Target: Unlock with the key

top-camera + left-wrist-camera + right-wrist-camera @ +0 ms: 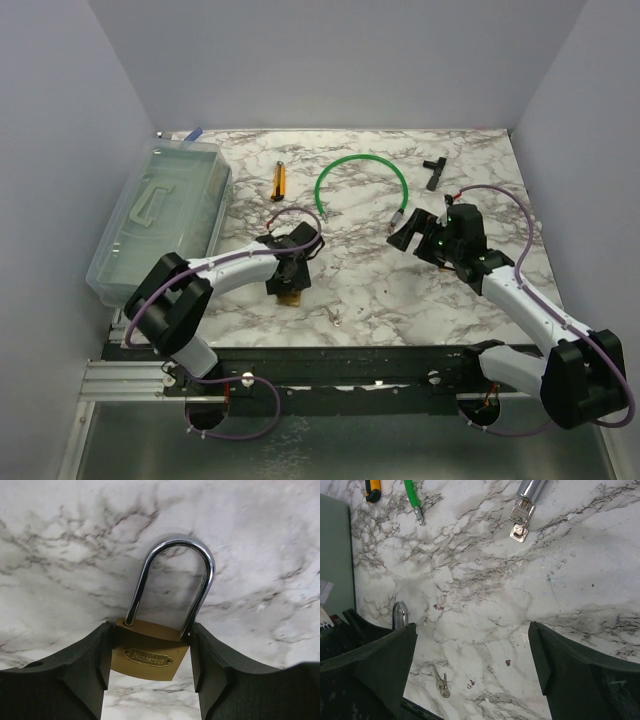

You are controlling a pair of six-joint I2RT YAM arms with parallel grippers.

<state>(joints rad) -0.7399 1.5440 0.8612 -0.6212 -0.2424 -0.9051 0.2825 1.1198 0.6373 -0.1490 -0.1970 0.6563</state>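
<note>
Marble-look tbl [370,290], grey walls [350,60]; key [441,685] lies on it.

Clear bin [165,215], green cable [411,495], yellow cutter [280,181].

The brass padlock [149,655] carries a small oval badge [148,657] on the front of its body. The raised script on the badge appears to read "Numerous", though the middle letters are not sharp. Nothing else is legible.

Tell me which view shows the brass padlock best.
Left wrist: the brass padlock fills it, body clamped in the left pincer. Top view shows only a brass corner under the pincer; right wrist, only the shackle top.
</note>
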